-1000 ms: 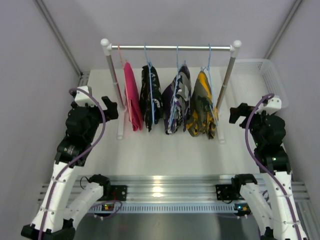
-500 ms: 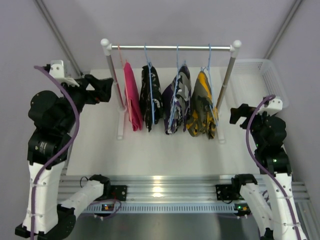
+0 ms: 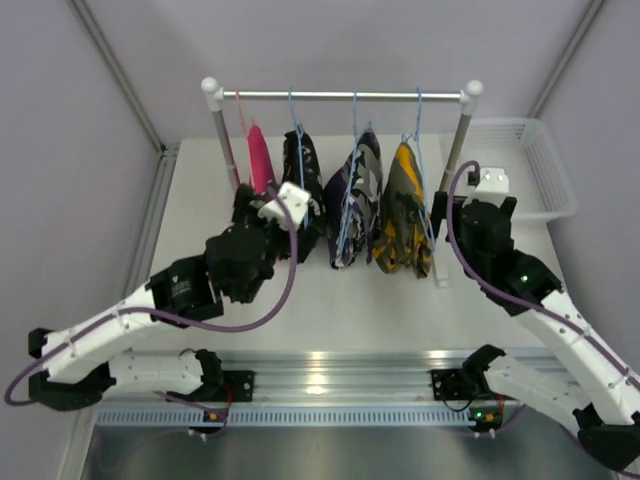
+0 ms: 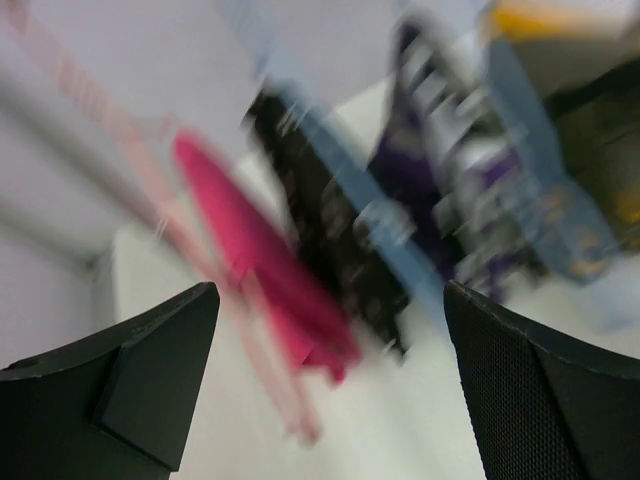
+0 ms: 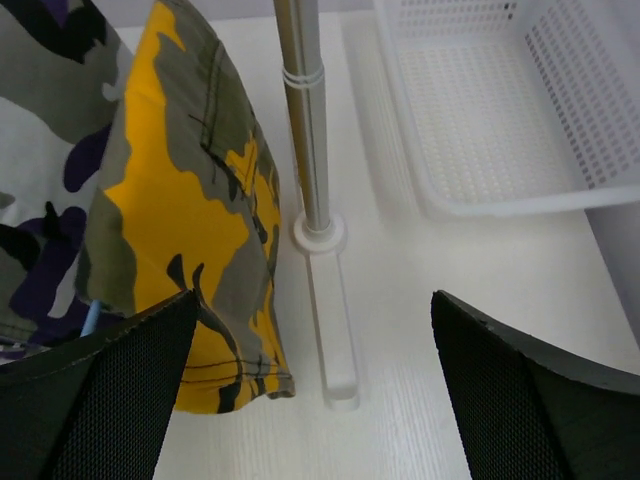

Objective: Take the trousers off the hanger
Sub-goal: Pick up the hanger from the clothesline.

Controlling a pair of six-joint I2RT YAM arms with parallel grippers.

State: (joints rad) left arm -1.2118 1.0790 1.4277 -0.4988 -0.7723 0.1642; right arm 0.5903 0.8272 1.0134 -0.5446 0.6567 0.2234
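- No removal is done yet, as far as the views show: all four trousers (image 3: 340,190) hang from the rail (image 3: 340,95) of a small rack standing on the table (image 3: 330,310).
- From left to right along the rail hang the hot pink pair (image 3: 259,158), the black pair with white print (image 3: 301,160), the purple-white-black camouflage pair (image 3: 360,195) and the yellow-olive camouflage pair (image 3: 405,205).
- Each pair droops limp and folded over a thin hanger (image 3: 418,110), its lower edge close to the table.
- The left gripper (image 4: 325,300) is spread wide and holds nothing. It sits just in front of the pink and black pairs, but its wrist view is blurred, so contact cannot be judged.
- The right gripper (image 5: 312,300) is also spread wide and empty, near the rack's right post (image 5: 305,120), beside the yellow-olive pair and apart from it.
- A white basket (image 3: 545,170) stands to the right of the rack.
- By my judgement the whole task remains, starting with a first grasp.
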